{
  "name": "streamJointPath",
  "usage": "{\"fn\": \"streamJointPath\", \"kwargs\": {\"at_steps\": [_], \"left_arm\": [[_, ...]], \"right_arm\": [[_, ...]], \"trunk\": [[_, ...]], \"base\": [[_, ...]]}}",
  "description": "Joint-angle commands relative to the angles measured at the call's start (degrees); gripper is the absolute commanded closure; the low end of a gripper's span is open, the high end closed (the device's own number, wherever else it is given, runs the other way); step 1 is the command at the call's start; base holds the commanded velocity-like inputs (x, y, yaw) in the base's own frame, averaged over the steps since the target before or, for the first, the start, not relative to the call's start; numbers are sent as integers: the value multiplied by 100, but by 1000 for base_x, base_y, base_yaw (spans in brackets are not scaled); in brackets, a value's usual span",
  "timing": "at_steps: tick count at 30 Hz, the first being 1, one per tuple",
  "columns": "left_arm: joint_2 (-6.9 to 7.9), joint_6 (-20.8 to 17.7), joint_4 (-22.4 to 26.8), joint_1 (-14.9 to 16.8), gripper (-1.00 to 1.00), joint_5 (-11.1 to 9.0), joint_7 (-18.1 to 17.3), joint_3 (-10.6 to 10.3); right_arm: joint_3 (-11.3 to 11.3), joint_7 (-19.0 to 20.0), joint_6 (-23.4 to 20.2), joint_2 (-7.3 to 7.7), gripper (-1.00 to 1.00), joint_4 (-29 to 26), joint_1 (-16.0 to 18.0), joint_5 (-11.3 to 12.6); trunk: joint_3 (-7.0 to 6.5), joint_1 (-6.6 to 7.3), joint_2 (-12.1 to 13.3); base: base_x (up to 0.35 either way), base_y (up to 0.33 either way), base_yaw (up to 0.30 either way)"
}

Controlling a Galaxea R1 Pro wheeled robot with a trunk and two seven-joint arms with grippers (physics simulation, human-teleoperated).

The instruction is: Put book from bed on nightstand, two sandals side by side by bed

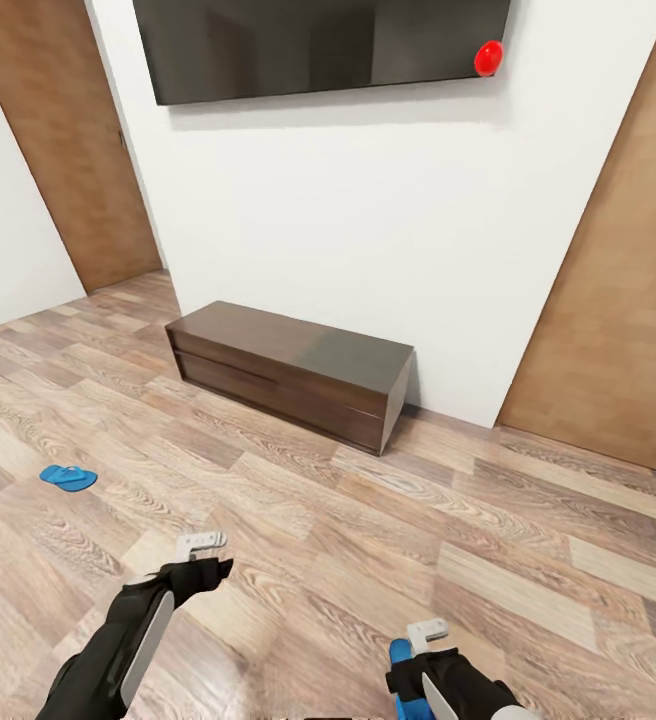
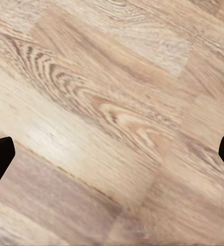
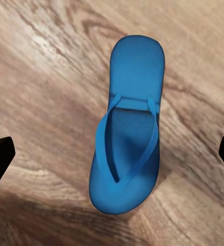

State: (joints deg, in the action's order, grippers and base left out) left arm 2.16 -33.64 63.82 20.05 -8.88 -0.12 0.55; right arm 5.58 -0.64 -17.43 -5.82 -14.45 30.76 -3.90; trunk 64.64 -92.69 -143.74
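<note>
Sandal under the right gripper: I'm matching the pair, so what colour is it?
Bright blue all over, sole and straps alike. The sandal shows best in the right wrist view.

The right pincer and its arm hide most of the near sandal.

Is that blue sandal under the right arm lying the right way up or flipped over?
Right way up: the sandal lies flat on the wood floor, straps facing up, between the open right gripper's fingers.

One sandal lies left on the floor, the other sandal under the right hand.
</note>
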Motion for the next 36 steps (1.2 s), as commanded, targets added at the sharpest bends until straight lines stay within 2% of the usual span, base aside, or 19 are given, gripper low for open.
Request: {"fn": "streamJointPath", "kwargs": {"at_steps": [1, 7, 16, 36], "left_arm": [[1, -106, 243, -120, -100, -84, 0, 6], [3, -389, 1032, -519, -100, -227, 2, 7], [2, -724, 1482, -700, -100, -290, 14, 7], [-3, -882, 1691, -756, -100, -304, 29, 7]], "right_arm": [[26, -7, -41, 1, -100, -13, 0, -41], [17, -11, -41, 7, -100, -26, 0, -35], [1, -14, -38, 10, -100, -42, 5, -32], [-17, -15, -33, 29, -100, -119, 24, -32]], "trunk": [[28, -1, -4], [161, -17, -12], [360, -40, -24], [360, -40, -24]], "base": [[0, 0, 0], [0, 0, 0], [0, 0, 0], [0, 0, 0]]}}
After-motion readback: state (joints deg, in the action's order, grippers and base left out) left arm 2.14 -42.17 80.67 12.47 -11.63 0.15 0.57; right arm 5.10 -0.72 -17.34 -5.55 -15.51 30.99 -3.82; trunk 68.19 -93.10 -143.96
